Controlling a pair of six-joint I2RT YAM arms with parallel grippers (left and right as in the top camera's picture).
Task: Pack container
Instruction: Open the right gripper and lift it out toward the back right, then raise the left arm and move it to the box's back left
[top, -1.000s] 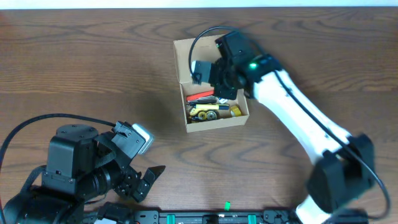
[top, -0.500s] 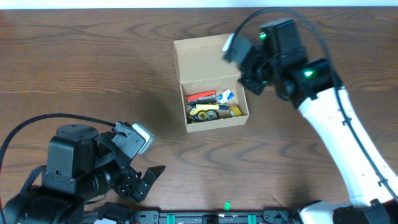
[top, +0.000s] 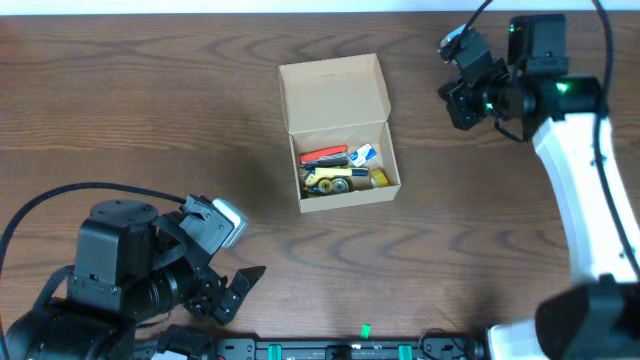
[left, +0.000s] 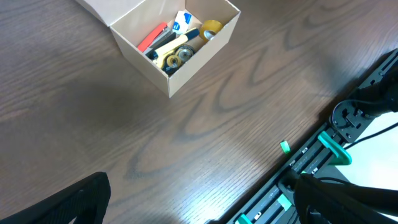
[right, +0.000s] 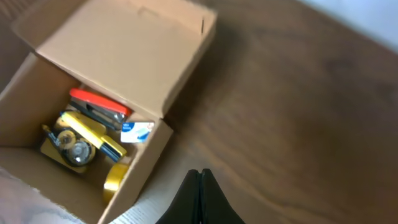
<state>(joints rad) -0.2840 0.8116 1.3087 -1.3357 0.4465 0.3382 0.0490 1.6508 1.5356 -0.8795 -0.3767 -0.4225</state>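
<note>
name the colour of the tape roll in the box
Yellow. The tape roll shows best in the left wrist view.

I can read no words or numbers anywhere. The white-and-blue packet in the container bears blue marking, too blurred for me to read.

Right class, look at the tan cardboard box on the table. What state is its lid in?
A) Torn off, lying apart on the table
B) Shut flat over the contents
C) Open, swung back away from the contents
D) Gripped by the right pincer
C: the flap lid of the container is swung back behind the compartment, so the red tool and the yellow roll inside show plainly.
</note>
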